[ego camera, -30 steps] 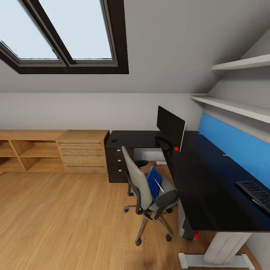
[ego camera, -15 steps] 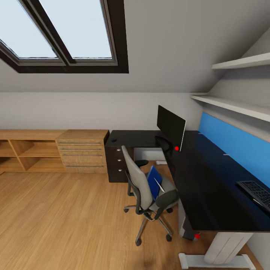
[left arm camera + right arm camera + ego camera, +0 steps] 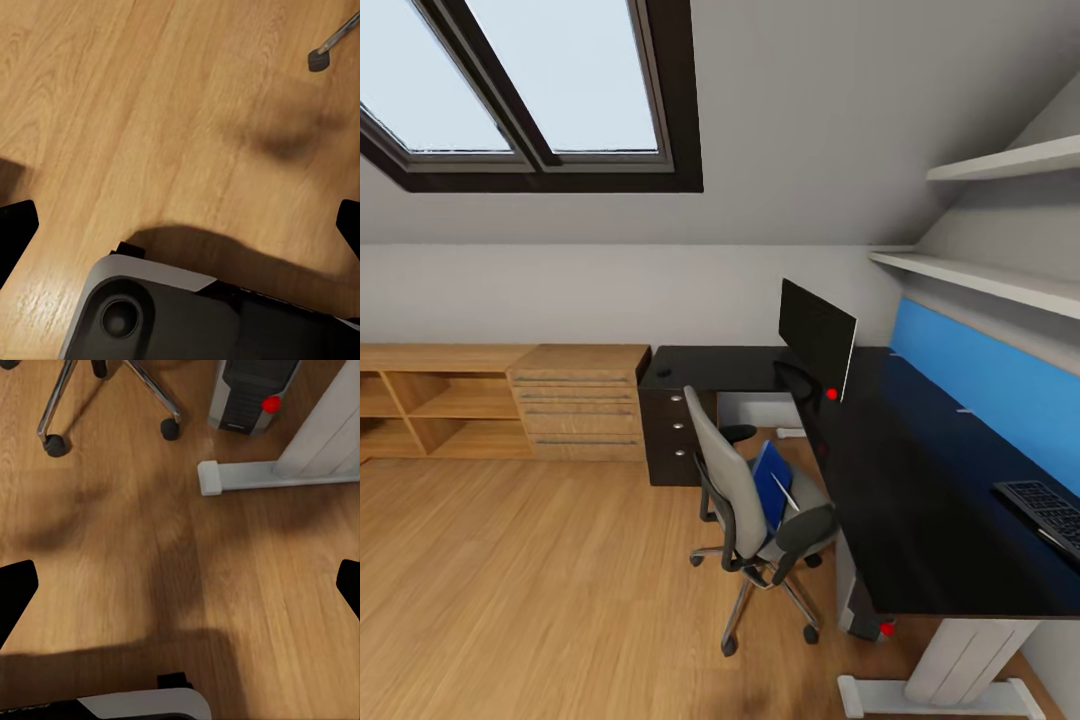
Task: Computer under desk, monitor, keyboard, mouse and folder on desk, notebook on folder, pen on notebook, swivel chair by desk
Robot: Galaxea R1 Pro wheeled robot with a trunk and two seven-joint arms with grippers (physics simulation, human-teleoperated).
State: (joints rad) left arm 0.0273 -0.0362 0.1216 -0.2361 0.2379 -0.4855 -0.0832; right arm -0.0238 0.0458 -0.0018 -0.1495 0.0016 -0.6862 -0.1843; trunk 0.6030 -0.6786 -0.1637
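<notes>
Little has changed: the head view has tipped slightly, both open, empty claws [image 3: 180, 225] [image 3: 180, 585] hang over wooden floor, and the flat bright blue folder [image 3: 770, 487] leans on the grey padded swivel chair [image 3: 745, 510] beside the glossy black worktop [image 3: 920, 500].

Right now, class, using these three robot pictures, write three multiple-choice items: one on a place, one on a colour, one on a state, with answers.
1. Where is the folder?
A. On the swivel chair
B. On the desk
C. On the floor

2. What colour is the light on the computer under the desk?
A. Green
B. Red
C. Blue

3. How do the fingers of the right gripper stand?
A. Shut on a pen
B. Shut on nothing
C. Open, nothing between them

Answers:
1 A: the blue folder leans on the chair's seat.
2 B: a red dot shows on the computer's front.
3 C: the two dark tips sit far apart over bare floor.
</notes>
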